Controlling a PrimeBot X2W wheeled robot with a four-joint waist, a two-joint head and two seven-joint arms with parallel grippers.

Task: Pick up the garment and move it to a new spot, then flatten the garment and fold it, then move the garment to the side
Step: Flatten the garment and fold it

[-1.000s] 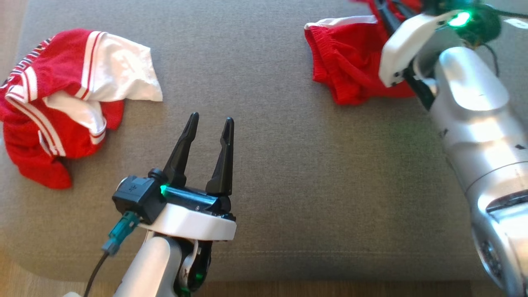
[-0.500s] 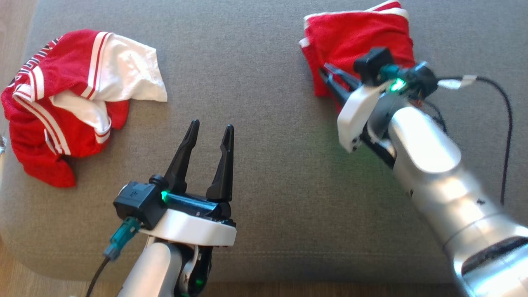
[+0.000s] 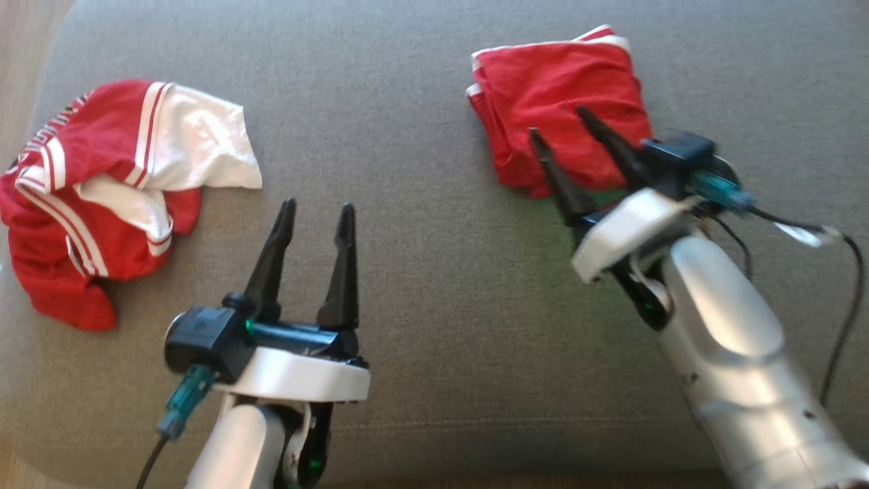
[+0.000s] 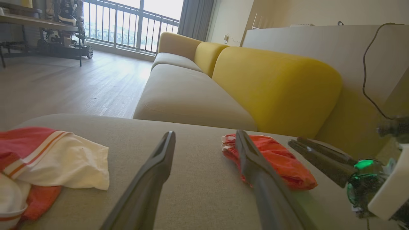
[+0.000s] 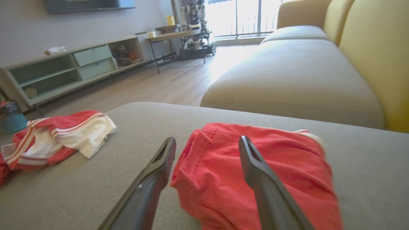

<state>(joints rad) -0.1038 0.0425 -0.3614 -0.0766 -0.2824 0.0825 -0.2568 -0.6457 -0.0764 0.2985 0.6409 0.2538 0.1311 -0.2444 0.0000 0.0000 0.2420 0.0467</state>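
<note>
Two dark fingers (image 3: 553,171) on the right gripper (image 3: 557,121) are spread wide with nothing pinched between them; their tips sit over the near edge of the folded red garment (image 3: 550,75), and honestly I can't tell if they touch the cloth or just hang above it; from the right wrist view the garment lies flat between and beyond the two fingers. It's a fairly tidy folded bundle with thin white trim along its far side; it lies on the grey cushion (image 3: 421,285) toward the far edge, right of the middle. The left gripper (image 3: 319,204) is over the near half of the cushion, left of the middle; its fingers (image 3: 270,265) are apart too, holding nothing, pointing at the far edge. Out by the left edge there's a second, crumpled red-and-white garment (image 3: 115,183), well apart from the folded one. Past the cushion, the left wrist view has a yellow sofa (image 4: 274,86) and a wooden floor (image 4: 64,83).
</note>
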